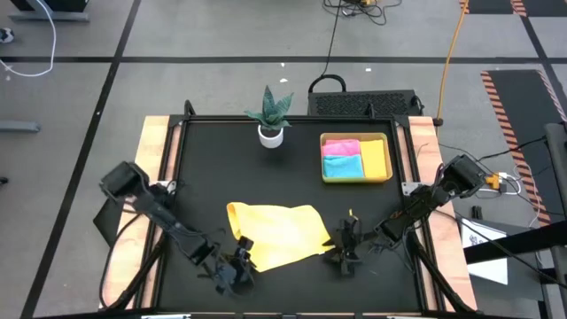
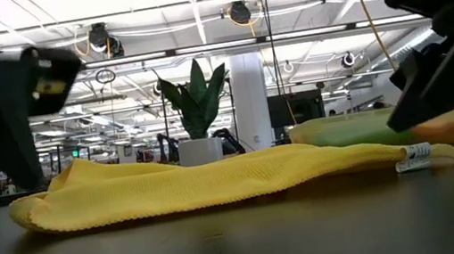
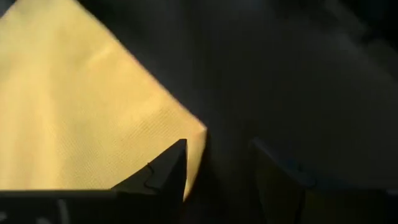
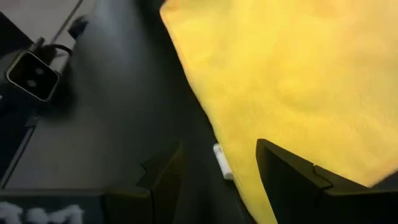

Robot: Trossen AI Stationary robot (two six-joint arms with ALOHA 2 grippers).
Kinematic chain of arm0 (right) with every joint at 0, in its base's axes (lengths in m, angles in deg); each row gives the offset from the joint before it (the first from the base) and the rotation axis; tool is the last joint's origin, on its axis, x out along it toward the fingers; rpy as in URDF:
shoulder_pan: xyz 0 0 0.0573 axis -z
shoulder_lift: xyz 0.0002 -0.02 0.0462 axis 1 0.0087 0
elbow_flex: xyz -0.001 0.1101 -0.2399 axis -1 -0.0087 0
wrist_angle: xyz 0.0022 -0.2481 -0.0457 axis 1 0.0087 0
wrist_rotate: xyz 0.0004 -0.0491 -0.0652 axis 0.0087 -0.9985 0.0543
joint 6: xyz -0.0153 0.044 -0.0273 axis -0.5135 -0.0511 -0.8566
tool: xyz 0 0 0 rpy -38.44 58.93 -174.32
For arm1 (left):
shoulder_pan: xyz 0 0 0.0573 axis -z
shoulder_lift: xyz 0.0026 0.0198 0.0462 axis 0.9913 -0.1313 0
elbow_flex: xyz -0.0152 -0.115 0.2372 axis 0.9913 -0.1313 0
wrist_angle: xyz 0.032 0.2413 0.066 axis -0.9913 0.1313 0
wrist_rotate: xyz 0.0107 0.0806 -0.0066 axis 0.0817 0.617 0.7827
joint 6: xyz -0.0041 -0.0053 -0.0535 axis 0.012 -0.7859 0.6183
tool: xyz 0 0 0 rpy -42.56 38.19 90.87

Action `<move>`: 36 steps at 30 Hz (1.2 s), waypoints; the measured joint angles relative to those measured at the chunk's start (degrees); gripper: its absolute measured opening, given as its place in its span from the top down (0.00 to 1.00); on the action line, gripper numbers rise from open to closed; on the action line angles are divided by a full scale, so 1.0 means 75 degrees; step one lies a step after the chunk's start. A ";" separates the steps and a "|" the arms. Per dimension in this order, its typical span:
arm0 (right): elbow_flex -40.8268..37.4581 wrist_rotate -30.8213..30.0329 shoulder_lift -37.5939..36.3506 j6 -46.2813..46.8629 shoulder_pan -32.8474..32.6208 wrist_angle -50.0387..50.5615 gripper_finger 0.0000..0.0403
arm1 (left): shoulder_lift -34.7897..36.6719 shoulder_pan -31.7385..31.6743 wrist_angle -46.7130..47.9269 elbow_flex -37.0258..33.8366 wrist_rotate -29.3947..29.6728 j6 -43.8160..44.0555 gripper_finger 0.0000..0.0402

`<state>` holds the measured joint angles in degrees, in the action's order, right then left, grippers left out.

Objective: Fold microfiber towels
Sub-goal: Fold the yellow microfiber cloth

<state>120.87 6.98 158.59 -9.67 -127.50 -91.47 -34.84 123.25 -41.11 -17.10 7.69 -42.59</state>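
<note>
A yellow towel (image 1: 275,232) lies spread and slightly rumpled on the black table, near its front edge; it also shows in the low view (image 2: 217,182). My left gripper (image 1: 237,266) is open at the towel's near left corner (image 3: 186,134), with one finger over the corner and the other over bare table. My right gripper (image 1: 344,252) is open at the towel's near right edge. Its fingers stand on either side of that edge by the white tag (image 4: 222,160). Pink (image 1: 341,146), light blue (image 1: 343,166) and orange-yellow (image 1: 376,158) towels lie folded in the tray.
A yellow-green tray (image 1: 357,180) stands at the back right of the table. A small potted plant (image 1: 270,120) stands at the back centre. Bare black table lies between the yellow towel and these two, and at the far left.
</note>
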 joint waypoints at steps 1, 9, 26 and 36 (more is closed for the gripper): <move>0.0000 -0.0003 0.0000 -0.0075 0.0000 -0.0093 0.52 | -0.0184 0.0003 -0.0128 0.0000 0.0197 0.0007 0.59; 0.0000 -0.0003 0.0000 -0.0749 0.0015 -0.0401 0.52 | -0.0762 -0.0309 -0.0353 0.0025 0.0240 0.0677 0.70; 0.0027 -0.0366 0.0303 -0.3478 0.0169 0.1399 0.74 | -0.0365 -0.0481 -0.0397 -0.0006 0.0445 0.0724 0.98; 0.0641 -0.0848 -0.1104 -0.3797 -0.0216 0.1356 0.98 | 0.2106 0.0082 -0.0274 -0.0006 0.1320 0.0545 0.99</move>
<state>125.68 0.62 150.31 -38.15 -129.12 -81.30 -19.04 123.86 -43.16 -17.14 17.59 -38.51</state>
